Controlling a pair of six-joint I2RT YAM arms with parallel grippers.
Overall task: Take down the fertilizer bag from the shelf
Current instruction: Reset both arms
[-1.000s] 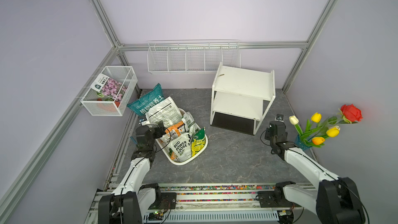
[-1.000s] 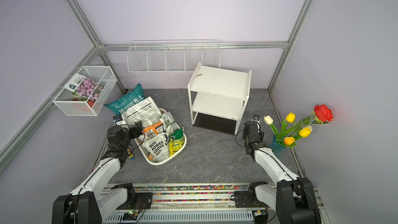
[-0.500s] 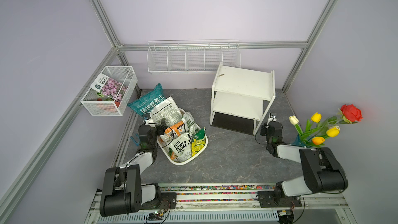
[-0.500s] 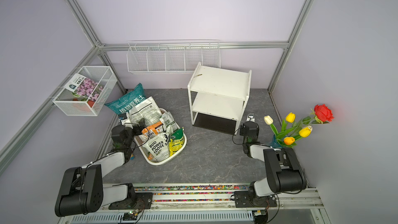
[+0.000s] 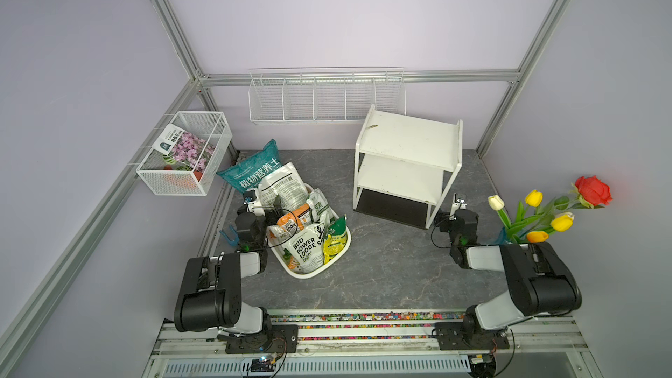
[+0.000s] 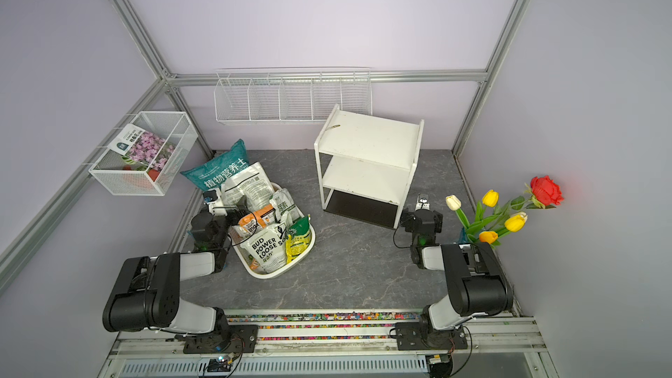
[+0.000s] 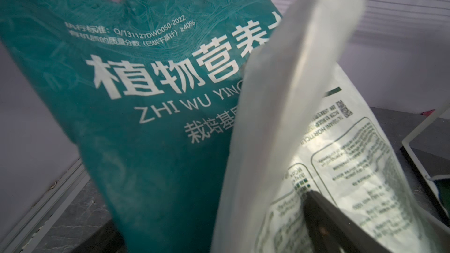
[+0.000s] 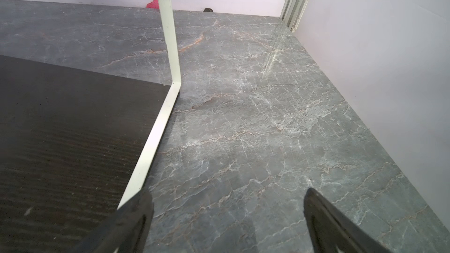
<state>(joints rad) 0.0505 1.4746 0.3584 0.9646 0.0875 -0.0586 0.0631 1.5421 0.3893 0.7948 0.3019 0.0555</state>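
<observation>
The white shelf point(image 5: 407, 132) point(image 6: 367, 132) stands at the back right, and both its boards are bare. A white printed fertilizer bag point(image 5: 280, 186) point(image 6: 244, 182) leans upright in a white basin point(image 5: 309, 275) among several other bags. My left gripper point(image 5: 267, 209) is open beside it. In the left wrist view the bag's edge point(image 7: 292, 130) stands between the jaws and one dark finger point(image 7: 328, 227) shows. My right gripper point(image 8: 226, 215) point(image 5: 456, 209) is open and empty, low over the floor by the shelf's front corner post point(image 8: 168, 32).
A teal soil bag point(image 5: 251, 172) point(image 7: 146, 118) leans behind the basin. A wire-mesh basket point(image 5: 185, 154) hangs on the left wall, and a wire rack point(image 5: 327, 98) on the back wall. Flowers in a vase point(image 5: 538, 212) stand right of the right arm.
Both arms have bent with their grippers almost in place, their elbows standing high. The right gripper has opened. The white bag stays leaning in the basin.
</observation>
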